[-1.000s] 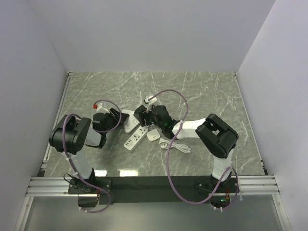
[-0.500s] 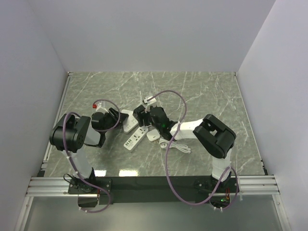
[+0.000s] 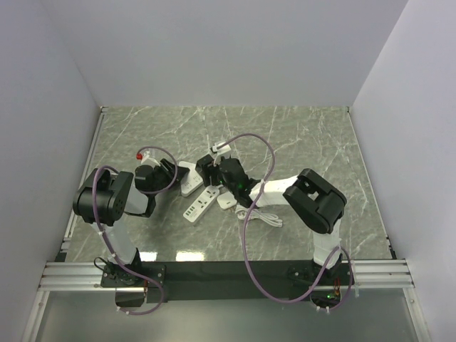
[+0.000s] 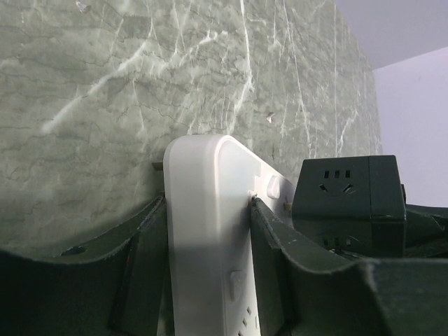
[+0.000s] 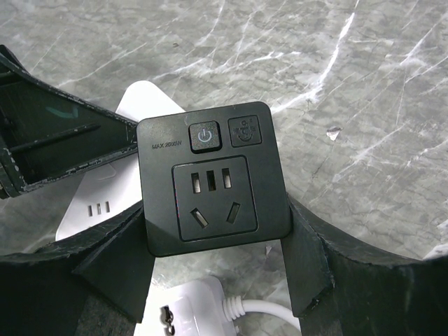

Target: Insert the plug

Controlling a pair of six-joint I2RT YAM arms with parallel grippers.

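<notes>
My left gripper is shut on a white power strip, its fingers pressing on the socket face and the back in the left wrist view. My right gripper is shut on a black smart-plug adapter, whose socket face, power button and "MAX" label face the right wrist camera. The adapter is held just above and right of the strip's far end, and it also shows in the left wrist view. Its prongs are hidden.
A second white power strip lies on the marble table in front of the grippers. A white plug with its white cable lies under my right gripper. Purple cables loop over both arms.
My right gripper has moved a little to the left with the black adapter, closer to the strip that the left gripper holds. The left arm has hardly moved.
</notes>
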